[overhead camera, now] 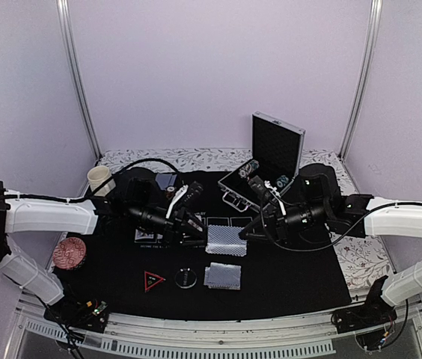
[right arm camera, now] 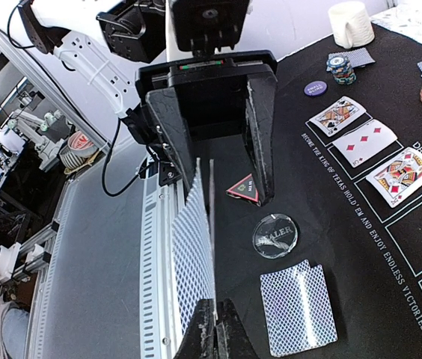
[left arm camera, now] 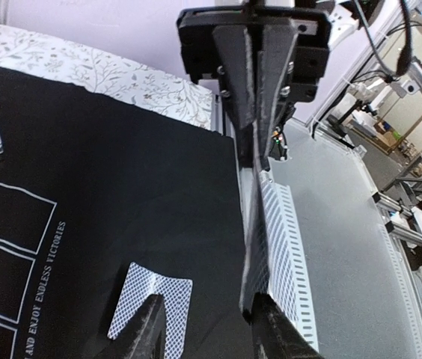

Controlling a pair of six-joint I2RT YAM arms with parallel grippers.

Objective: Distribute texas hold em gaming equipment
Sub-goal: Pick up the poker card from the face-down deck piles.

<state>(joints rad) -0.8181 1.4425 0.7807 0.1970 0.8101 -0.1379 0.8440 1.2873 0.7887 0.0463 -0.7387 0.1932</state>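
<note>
Your left gripper [left arm camera: 207,314] is hanging with its jaws parted around one end of the card deck [overhead camera: 224,239], not clamping it. The deck's standing on edge in the air over the black mat [overhead camera: 301,277], near the face-down cards [overhead camera: 222,275] lying there. Your right gripper [right arm camera: 215,329] is pinching the deck's other end, closed tight on it, so it's carrying the whole thing.

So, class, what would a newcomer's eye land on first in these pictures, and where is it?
First, the middle of the black mat, where the right gripper pinches blue-backed cards off the surface and the open left gripper faces them. Then three face-up cards in the mat's printed boxes beneath the left arm, and the open silver case at the far edge.
</note>
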